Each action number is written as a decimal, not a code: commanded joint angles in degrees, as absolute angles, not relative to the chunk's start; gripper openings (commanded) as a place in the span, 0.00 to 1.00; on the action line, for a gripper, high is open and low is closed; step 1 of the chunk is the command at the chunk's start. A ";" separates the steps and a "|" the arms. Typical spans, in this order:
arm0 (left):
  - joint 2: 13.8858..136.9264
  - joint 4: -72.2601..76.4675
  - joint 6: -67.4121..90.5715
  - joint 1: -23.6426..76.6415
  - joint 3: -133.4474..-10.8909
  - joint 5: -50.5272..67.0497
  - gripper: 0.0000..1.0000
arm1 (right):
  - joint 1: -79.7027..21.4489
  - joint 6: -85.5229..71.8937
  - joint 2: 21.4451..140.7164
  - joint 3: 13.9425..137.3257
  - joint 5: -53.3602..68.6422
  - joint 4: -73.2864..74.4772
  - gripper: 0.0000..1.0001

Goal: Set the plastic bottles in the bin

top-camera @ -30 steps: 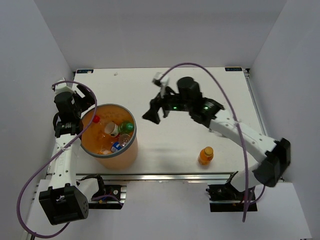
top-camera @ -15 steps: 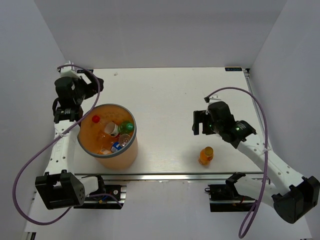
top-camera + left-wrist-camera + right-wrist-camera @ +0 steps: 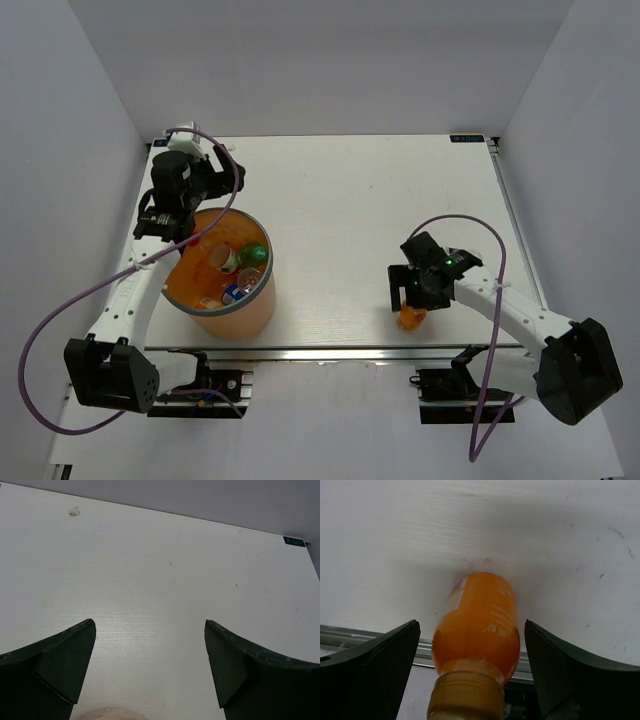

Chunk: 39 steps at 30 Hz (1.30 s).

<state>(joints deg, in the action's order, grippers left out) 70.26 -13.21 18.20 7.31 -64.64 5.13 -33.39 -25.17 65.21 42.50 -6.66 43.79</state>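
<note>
Squat orange bottle (image 3: 480, 622) stands upright at the table's (image 3: 330, 200) near edge, right of centre, between the right gripper's (image 3: 410, 297) wide-spread jaws, apparently not touching them. Probably light, stiff and slick: clamp mid-body, below the cap (image 3: 465, 700). Left gripper (image 3: 150, 645) gapes empty by the bin's (image 3: 250, 310) far rim.

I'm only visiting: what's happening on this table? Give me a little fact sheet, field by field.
Bin: orange bucket, several bottles inside
Left out: one orange bottle, upright on the table
Right tool: open, fingers either side of that bottle
Left tool: open, empty, above the bucket's far rim
</note>
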 commanded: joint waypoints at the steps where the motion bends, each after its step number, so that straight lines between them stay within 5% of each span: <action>1: 66.54 -13.36 16.52 7.38 -64.16 1.85 0.98 | -33.05 -27.95 66.62 40.96 -5.62 45.09 0.89; 5: 63.99 -13.10 16.26 7.47 -62.41 -1.14 0.98 | -33.13 -27.87 68.99 40.08 -5.19 42.81 0.87; 7: 62.76 -12.92 16.35 7.38 -61.18 -2.37 0.98 | -33.13 -26.72 68.91 41.13 -5.36 41.58 0.77; 8: 62.32 -13.27 16.35 7.38 -60.91 -2.90 0.98 | -33.13 -26.11 68.38 42.35 -5.36 40.70 0.60; 11: 60.74 -14.67 16.52 7.47 -60.03 -6.49 0.98 | -33.13 -20.75 66.45 44.03 -5.62 35.69 0.40; 17: 57.66 -15.21 16.61 7.47 -58.27 -12.12 0.98 | -34.36 -14.33 64.34 53.25 2.53 25.70 0.27; 24: 57.13 -16.17 16.96 7.47 -58.10 -16.16 0.98 | -45.68 -5.20 68.28 69.06 13.44 13.82 0.27; 33: 57.48 -17.49 19.16 7.47 -58.62 -22.06 0.98 | -57.56 3.95 90.86 95.34 23.13 14.42 0.37; 34: 58.35 -18.80 19.77 7.47 -59.67 -22.67 0.98 | -58.53 4.30 93.75 97.01 22.16 14.15 0.53; 39: 60.56 -20.83 20.65 7.47 -61.52 -23.99 0.98 | -61.44 7.29 102.21 111.60 24.78 21.96 0.89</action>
<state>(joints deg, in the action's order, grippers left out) 60.20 -19.03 19.55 7.31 -59.48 -21.67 -60.40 3.97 101.21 104.38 21.23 18.65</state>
